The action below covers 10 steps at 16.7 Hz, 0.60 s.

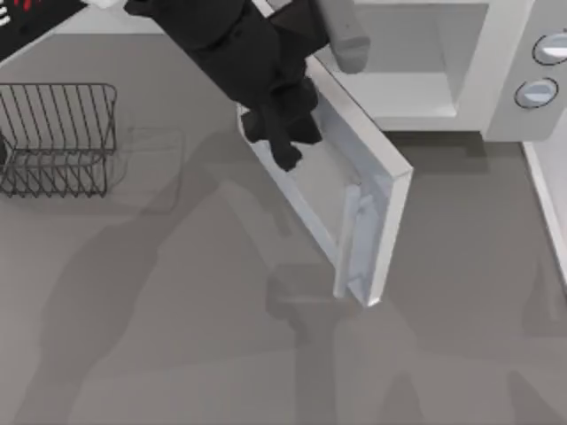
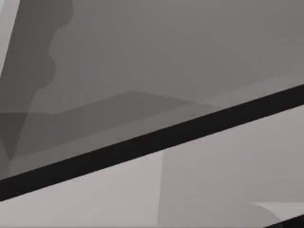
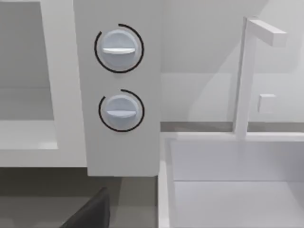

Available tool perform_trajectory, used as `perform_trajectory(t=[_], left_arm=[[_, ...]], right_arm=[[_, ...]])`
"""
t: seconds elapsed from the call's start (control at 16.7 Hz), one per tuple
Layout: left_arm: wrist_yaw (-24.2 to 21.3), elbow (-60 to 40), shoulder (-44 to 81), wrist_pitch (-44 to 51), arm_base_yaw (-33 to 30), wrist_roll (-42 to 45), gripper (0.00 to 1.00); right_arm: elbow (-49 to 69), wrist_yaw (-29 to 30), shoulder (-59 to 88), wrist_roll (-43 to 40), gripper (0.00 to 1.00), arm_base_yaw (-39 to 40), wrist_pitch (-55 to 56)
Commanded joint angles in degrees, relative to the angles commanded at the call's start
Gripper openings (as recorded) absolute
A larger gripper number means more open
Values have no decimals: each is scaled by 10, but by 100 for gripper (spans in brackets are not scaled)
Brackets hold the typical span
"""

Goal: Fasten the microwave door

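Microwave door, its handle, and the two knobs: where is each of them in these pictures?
microwave door (image 1: 310,181): top view, on its pale window.
handle (image 1: 359,226): top view, on the grey vertical bar.
knobs (image 3: 118,47): right wrist view, on the upper knob's face.

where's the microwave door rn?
In the top view the microwave door stands swung open, angled out from the microwave body at upper right toward the table's middle. The left gripper is against its outer face, right of the wire rack.

No readable text, label, brand or number is shown. Red marks are seen on a black arm part (image 1: 27,18) above the wire rack (image 1: 58,137), but they cannot be read.
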<state>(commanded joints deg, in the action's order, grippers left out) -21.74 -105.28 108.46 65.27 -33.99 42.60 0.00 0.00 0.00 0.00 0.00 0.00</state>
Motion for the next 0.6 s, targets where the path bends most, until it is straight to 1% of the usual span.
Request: perform_trajectory(t=[0.6], left_arm=[[6, -26, 18, -2, -19, -20, 0]], right_arm=[[0, 0, 0, 0, 100, 0, 0]])
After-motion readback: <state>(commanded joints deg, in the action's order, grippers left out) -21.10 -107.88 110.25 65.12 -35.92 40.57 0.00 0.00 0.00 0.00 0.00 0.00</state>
